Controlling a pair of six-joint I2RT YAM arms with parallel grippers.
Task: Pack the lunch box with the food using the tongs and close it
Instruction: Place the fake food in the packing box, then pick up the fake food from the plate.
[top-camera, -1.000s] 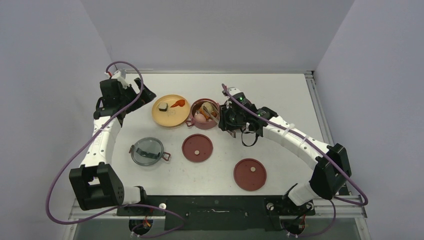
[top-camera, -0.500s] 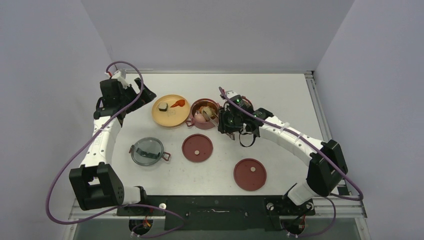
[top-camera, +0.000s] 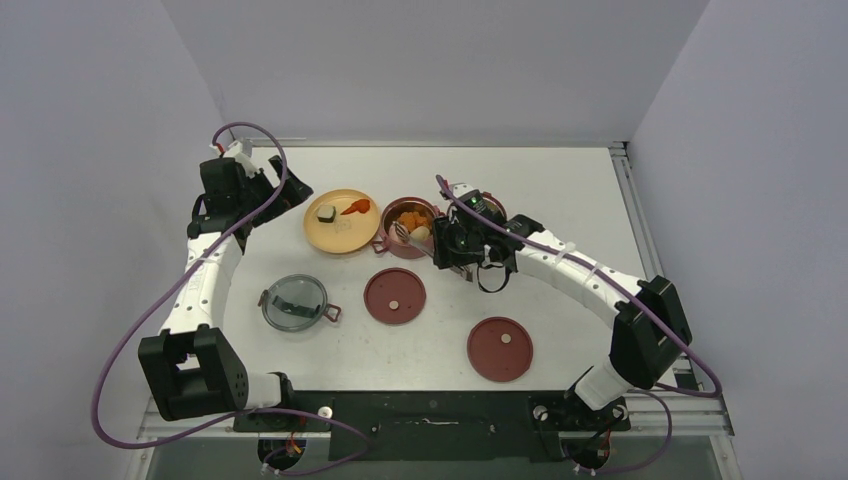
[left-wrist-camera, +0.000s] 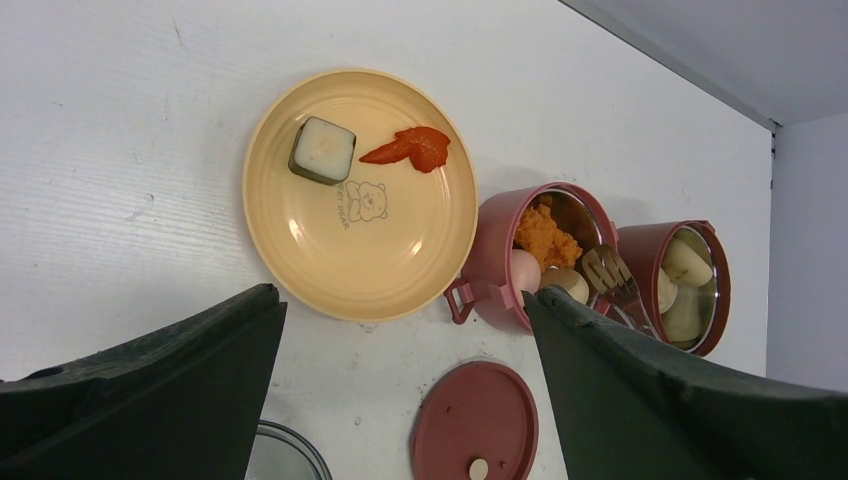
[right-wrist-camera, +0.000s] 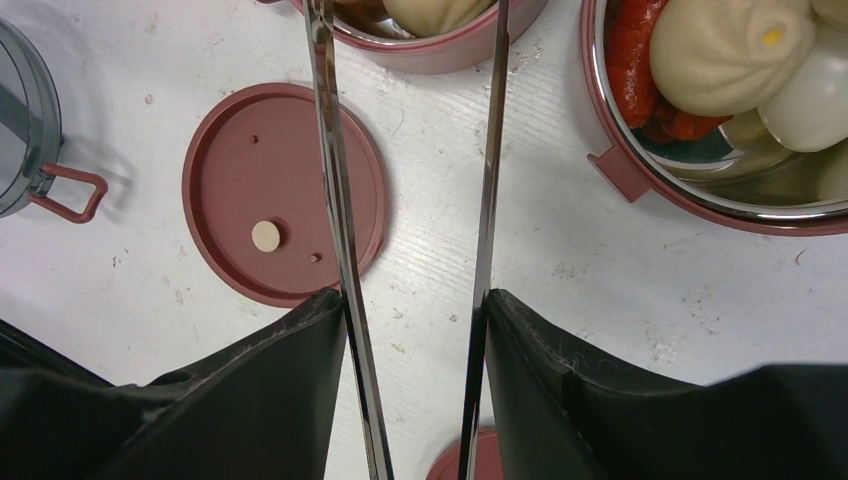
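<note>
the right gripper (right-wrist-camera: 415, 296) holds the tongs (right-wrist-camera: 336, 200). one thin silver arm lies against the inner face of each finger, so the jaws stand at a middling width and the two arms are well spread. the tong tips reach over the rim of the first maroon container (left-wrist-camera: 495, 250), which stands on the worktop (top-camera: 560, 180) just right of the yellow plate (left-wrist-camera: 350, 250). inside it lie an orange piece (left-wrist-camera: 548, 235), a pinkish egg-like piece (left-wrist-camera: 524, 270) and a pale round piece (left-wrist-camera: 566, 283). whether the tips touch any of them cannot be told.

a second maroon container (right-wrist-camera: 612, 165) stands just beside the first, partly under the right arm. it holds a red sausage-like piece (right-wrist-camera: 640, 60), a pale bun (right-wrist-camera: 725, 45) and a white egg-like piece (right-wrist-camera: 810, 100).

on the plate are a white cube (left-wrist-camera: 322, 150) and a red piece (left-wrist-camera: 412, 147), apart from each other.

both containers are uncovered. one flat maroon lid (top-camera: 395, 296) lies in front of them. another maroon lid (top-camera: 500, 349) lies nearer the arm bases on the right. the grey translucent top lid (top-camera: 294, 302) lies left of the first lid.

the left gripper (left-wrist-camera: 400, 298) hangs at the far left by the plate, with its jaws spread wide and nothing between them.
</note>
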